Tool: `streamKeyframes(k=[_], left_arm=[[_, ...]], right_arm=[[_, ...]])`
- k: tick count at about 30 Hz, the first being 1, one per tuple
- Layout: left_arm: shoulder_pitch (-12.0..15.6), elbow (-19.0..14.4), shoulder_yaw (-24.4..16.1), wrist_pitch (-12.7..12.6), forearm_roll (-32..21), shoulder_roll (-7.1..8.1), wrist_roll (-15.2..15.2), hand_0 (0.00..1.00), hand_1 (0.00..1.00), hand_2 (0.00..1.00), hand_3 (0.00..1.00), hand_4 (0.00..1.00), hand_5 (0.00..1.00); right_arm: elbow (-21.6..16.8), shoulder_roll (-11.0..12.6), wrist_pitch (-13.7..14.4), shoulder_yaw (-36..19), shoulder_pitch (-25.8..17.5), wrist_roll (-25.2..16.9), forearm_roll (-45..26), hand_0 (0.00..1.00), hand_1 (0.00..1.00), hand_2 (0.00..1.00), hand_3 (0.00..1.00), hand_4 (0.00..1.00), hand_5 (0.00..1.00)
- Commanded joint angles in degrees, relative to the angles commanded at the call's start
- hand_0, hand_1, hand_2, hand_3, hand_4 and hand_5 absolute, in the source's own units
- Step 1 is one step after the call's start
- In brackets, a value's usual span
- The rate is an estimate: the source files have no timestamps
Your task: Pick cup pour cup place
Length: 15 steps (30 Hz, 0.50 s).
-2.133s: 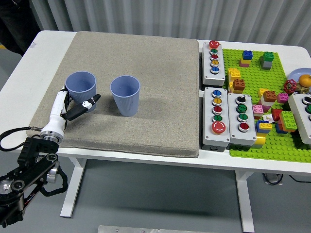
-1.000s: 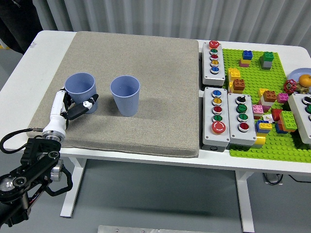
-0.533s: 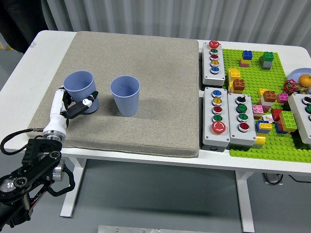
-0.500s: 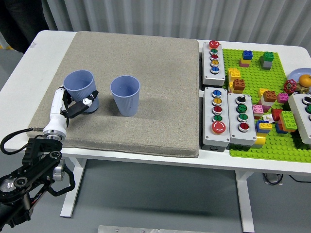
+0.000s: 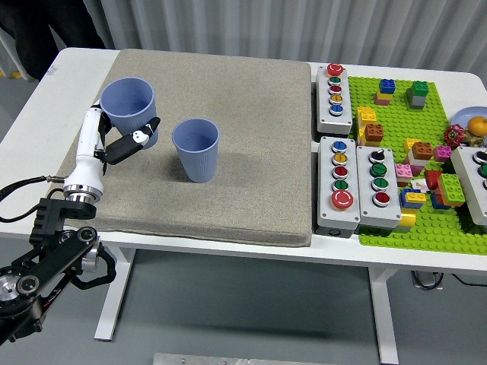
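From the head view, the left robot hand [image 5: 114, 141] is wrapped around a blue cup [image 5: 128, 111], its white and black fingers [image 5: 131, 144] closed on the cup's lower wall. The cup is upright with its mouth open to the camera (its base is clear of the mat). It is over the left part of the grey mat [image 5: 228, 114] that covers much of the white tabletop [image 5: 46, 106]. A second blue cup [image 5: 196, 149] stands upright on the mat just to the right of the held one, apart from it. The arm comes in from the lower left corner. Right of the mat lie four grey button boxes [image 5: 338, 182] and a green brick baseplate [image 5: 426, 152] strewn with coloured bricks.
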<state>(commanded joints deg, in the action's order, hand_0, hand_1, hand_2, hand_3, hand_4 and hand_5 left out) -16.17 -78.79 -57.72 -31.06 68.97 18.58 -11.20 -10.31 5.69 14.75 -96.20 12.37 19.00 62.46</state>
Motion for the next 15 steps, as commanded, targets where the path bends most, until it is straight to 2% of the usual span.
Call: streamKeyframes(k=[7,13,15], left_arm=[[-2.5,1.0,1.8,-0.9,12.7,2.63,4.9,0.538,0.613,0.894,0.737,0.764,0.123],[-4.2,1.7,3.2,-0.5,21.5,4.09,7.8,0.533,0.604,0.881,0.734,0.760,0.124],[-5.1,1.1,4.2,0.1,25.2,5.48,9.4,0.533,0.604,0.881,0.734,0.760,0.124]], right_arm=[[0.0,0.1,0.2,0.3,0.1,-0.1,-0.3,0.699,0.628,0.559,0.560,0.002,0.010],[0.0,0.1,0.3,0.5,0.1,-0.1,-0.5,0.700,0.628,0.559,0.560,0.002,0.008],[0.0,0.2,0.3,0.5,0.0,-0.1,-0.6,0.700,0.628,0.559,0.560,0.002,0.008]])
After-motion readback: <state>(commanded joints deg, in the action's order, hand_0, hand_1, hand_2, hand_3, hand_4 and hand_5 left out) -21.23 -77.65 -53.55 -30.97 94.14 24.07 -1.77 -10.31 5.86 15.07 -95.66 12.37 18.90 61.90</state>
